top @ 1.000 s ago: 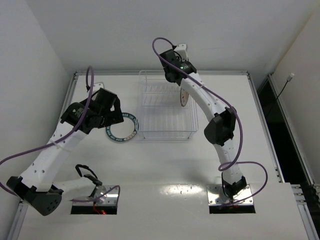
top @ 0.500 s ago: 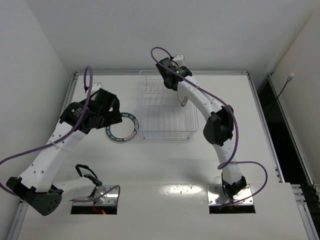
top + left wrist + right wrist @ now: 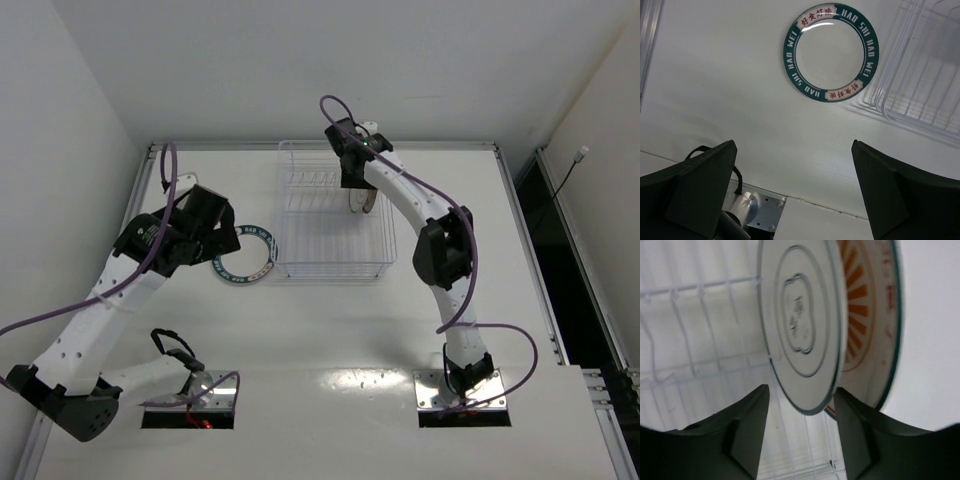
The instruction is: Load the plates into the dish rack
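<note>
Two plates stand on edge in the dish rack [image 3: 330,262] near its far right side. In the right wrist view the white plate with a thin dark ring [image 3: 800,325] is nearest, and the orange sunburst plate [image 3: 870,325] is just behind it. My right gripper [image 3: 802,425] is open, its fingers apart on either side of the white plate's lower edge. The plate with the dark teal lettered rim [image 3: 831,52] lies flat on the table left of the rack [image 3: 925,75]. My left gripper [image 3: 800,190] hangs open above the table, short of that plate, holding nothing.
The table top is white with a raised rim [image 3: 150,150] along the back and sides. White walls stand close on the left and behind. The left arm's base plate [image 3: 757,212] shows below the left gripper.
My right gripper has opened and let go of the white plate, which now stands in the rack beside the sunburst plate. The left arm has sunk slightly toward the near left.
</note>
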You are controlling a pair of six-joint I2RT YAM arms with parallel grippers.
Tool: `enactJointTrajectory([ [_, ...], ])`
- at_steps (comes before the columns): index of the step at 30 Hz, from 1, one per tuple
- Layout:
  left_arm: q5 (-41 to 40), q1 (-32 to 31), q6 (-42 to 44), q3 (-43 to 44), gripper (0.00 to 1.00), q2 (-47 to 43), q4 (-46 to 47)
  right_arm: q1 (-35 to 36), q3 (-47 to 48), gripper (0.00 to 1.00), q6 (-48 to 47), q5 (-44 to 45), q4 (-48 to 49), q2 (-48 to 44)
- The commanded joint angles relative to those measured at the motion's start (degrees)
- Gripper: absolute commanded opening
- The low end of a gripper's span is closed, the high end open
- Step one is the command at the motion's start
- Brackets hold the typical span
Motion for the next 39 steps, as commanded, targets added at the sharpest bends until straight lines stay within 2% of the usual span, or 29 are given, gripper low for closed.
enactJointTrajectory([
  [1, 3.7, 1.6, -2.1, -3.0, 1.00, -3.1, 4.0, 0.6, 0.4, 0.54, -1.3, -8.1, 0.8, -5.8],
  [2, 4.6, 2.2, -2.1, -5.5, 1.00, -5.2, 5.5, 0.6, 1.1, 0.76, -1.3, -9.1, 0.1, -6.8],
  [3, 5.5, 3.2, -2.6, -6.8, 1.00, -6.4, 7.2, 1.3, 1.7, 0.86, -2.0, -9.7, 0.0, -8.0],
  [5, 6.2, 4.3, -4.5, -9.0, 1.00, -8.1, 11.1, 1.3, 1.7, 0.97, -2.5, -11.7, -1.3, -12.1],
  [6, 6.2, 5.8, -5.1, -10.8, 1.00, -8.9, 12.0, 1.8, 1.2, 1.00, -2.5, -12.7, -1.3, -13.8],
  [11, 12.3, 11.9, -6.5, -18.1, 1.00, -8.9, 21.3, 1.8, -5.1, 1.00, -3.1, -23.3, -0.3, -25.0],
  [18, 21.7, 17.6, -11.1, -32.7, 1.00, -8.9, 35.7, 1.3, -20.6, 1.00, -4.4, -39.6, 2.8, -40.7],
  [21, 27.5, 23.5, -13.5, -38.8, 1.00, -9.4, 43.7, 1.3, -25.2, 1.00, -6.6, -46.8, 4.5, -45.3],
  [25, 37.8, 29.3, -15.9, -47.1, 1.00, -7.4, 57.3, 1.3, -28.6, 1.00, -8.6, -51.3, 4.5, -48.8],
  [27, 40.3, 29.3, -18.1, -49.4, 1.00, -4.7, 64.0, 0.7, -30.5, 1.00, -9.3, -52.6, 4.5, -50.8],
  [33, 41.0, 29.8, -20.8, -53.1, 1.00, 3.5, 74.4, 0.1, -30.1, 1.00, -9.8, -54.3, 3.0, -53.0],
  [36, 41.0, 30.4, -22.7, -56.4, 0.90, 7.7, 81.6, 0.1, -29.5, 1.00, -11.1, -54.3, 1.5, -53.5],
  [37, 41.0, 30.4, -23.4, -57.1, 0.80, 8.9, 83.3, -0.5, -28.9, 1.00, -11.1, -54.3, 0.9, -53.5],
  [39, 41.7, 31.6, -24.9, -58.8, 0.70, 12.0, 86.9, -1.0, -28.3, 1.00, -11.7, -53.8, -0.5, -53.5],
])
